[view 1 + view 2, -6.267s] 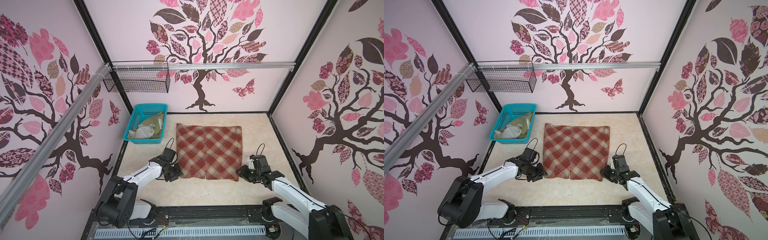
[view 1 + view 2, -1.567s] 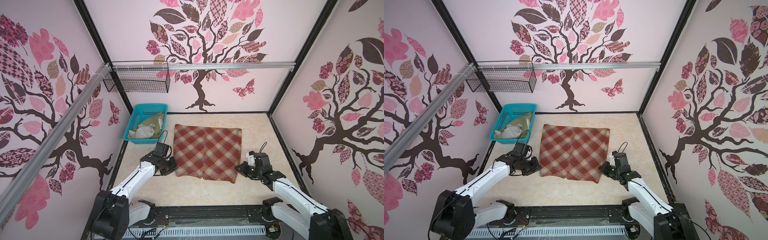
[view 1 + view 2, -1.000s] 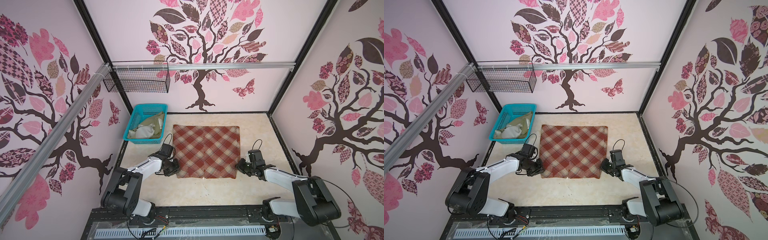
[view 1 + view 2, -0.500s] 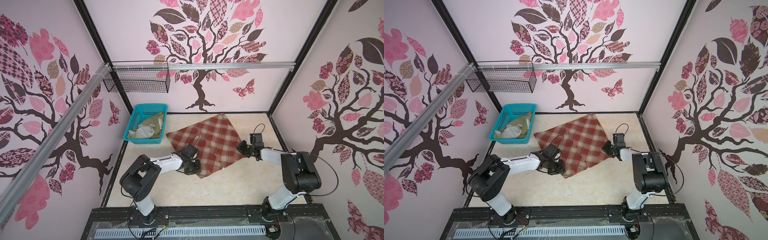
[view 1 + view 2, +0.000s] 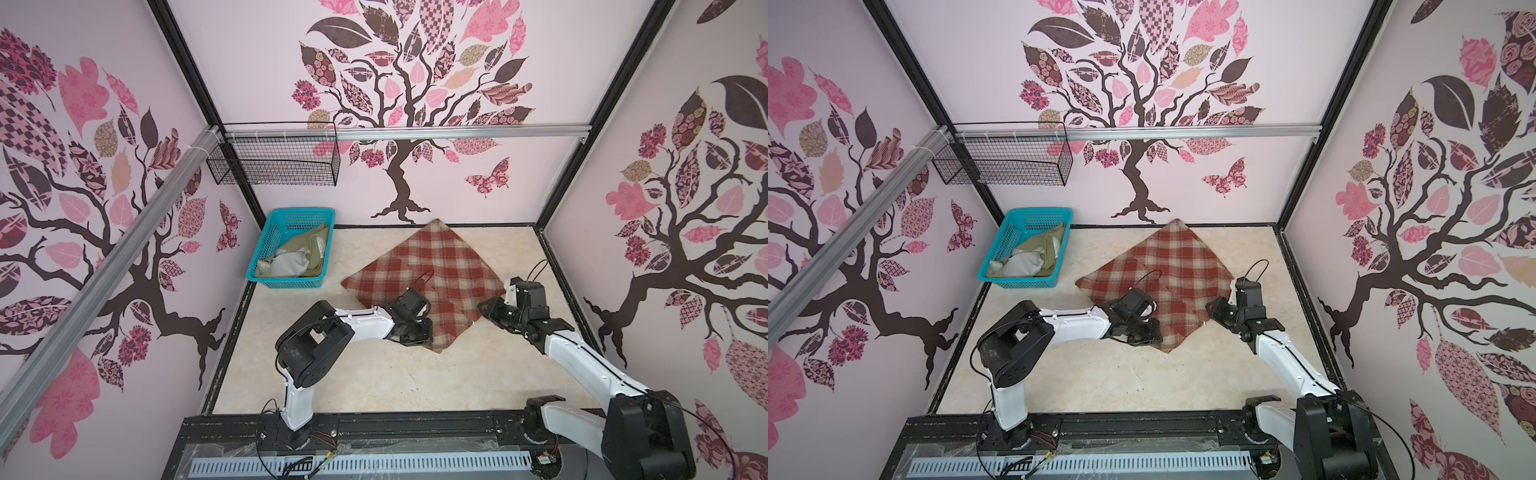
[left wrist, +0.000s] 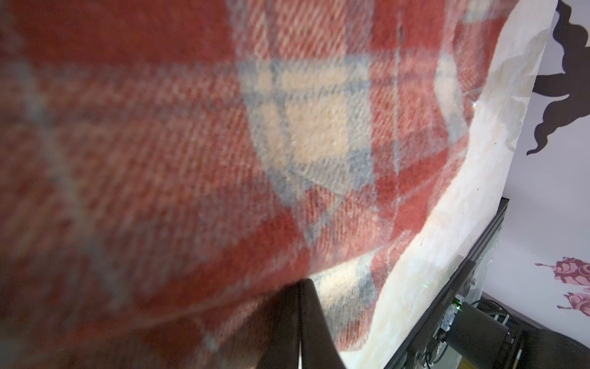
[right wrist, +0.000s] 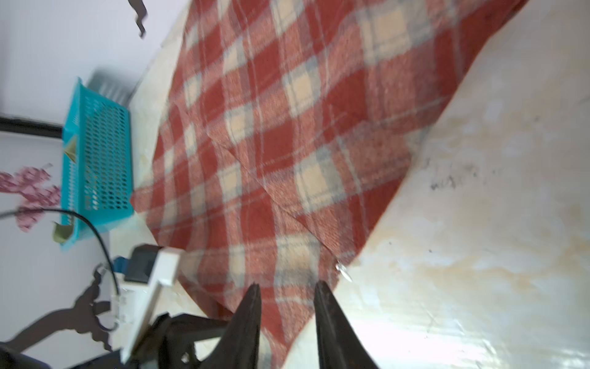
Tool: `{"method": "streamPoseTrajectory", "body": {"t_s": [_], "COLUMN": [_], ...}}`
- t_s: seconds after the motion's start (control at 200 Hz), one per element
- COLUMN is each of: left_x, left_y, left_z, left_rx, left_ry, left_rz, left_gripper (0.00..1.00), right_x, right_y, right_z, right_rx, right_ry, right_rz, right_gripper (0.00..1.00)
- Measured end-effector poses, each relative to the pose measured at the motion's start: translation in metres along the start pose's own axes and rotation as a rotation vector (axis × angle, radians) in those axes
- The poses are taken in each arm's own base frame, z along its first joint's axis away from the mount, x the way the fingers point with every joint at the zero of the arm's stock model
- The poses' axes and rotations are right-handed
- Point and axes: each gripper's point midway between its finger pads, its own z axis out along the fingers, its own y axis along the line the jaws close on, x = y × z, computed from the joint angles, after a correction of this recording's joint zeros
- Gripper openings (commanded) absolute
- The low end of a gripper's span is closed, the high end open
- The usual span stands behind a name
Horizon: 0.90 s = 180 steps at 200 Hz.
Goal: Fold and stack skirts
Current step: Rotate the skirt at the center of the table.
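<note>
The rust-red and cream plaid skirt (image 5: 432,270) (image 5: 1163,266) lies flat on the table, turned corner-on like a diamond. My left gripper (image 5: 415,336) (image 5: 1144,336) sits at its near-left edge, and in the left wrist view its jaws (image 6: 301,282) are shut on the hem of the plaid cloth (image 6: 191,127). My right gripper (image 5: 482,307) (image 7: 287,287) stands open at the skirt's right corner, with the cloth (image 7: 271,143) lying under the gap. The olive-green skirt (image 5: 307,253) (image 5: 1038,249), with pale lining showing, is crumpled in the basket.
The turquoise basket (image 5: 291,283) (image 7: 102,153) stands at the table's far left corner. A black wire basket (image 5: 274,160) hangs on the back wall above it. Walls enclose three sides. Bare tabletop (image 5: 374,374) stretches in front of the skirt.
Over the last second the plaid skirt was swung from square-on to corner-on. The left gripper moved toward the table's middle. The right gripper's jaws opened, let go of the right corner and drew nearer.
</note>
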Motion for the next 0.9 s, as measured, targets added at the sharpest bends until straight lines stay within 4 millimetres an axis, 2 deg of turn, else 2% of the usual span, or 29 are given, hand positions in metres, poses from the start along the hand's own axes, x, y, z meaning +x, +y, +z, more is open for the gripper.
{"method": "streamPoseTrajectory", "body": {"t_s": [0.065,0.155,0.275,0.395,0.555,0.755,0.9], "left_x": [-0.007,-0.025,-0.058,-0.083,-0.093,-0.101,-0.105], "left_y": [0.004,0.020,0.056,0.083,0.108,0.132,0.139], "left_z": [-0.015,-0.050,-0.097,-0.123,-0.125,-0.113,-0.106], "left_rx": [0.012,0.038,0.045,0.028,-0.007,-0.064,-0.085], "left_ry": [-0.031,-0.106,-0.241,-0.328,-0.344,-0.331,-0.324], "left_rz": [-0.023,-0.091,-0.198,-0.255,-0.287,-0.306,-0.308], "left_gripper": [0.10,0.11,0.13,0.14,0.14,0.13,0.13], "right_x": [0.018,0.037,0.047,0.071,0.098,0.112,0.122], "right_y": [0.010,0.024,0.028,0.033,0.038,0.038,0.034], "right_z": [0.002,0.004,0.008,0.020,0.033,0.039,0.043], "right_rx": [-0.001,-0.031,-0.034,-0.024,-0.022,-0.019,-0.006], "right_ry": [0.043,0.093,0.121,0.192,0.280,0.319,0.354], "right_rz": [-0.070,-0.136,-0.173,-0.250,-0.315,-0.359,-0.383], "right_gripper": [0.37,0.37,0.37,0.34,0.33,0.33,0.33]}}
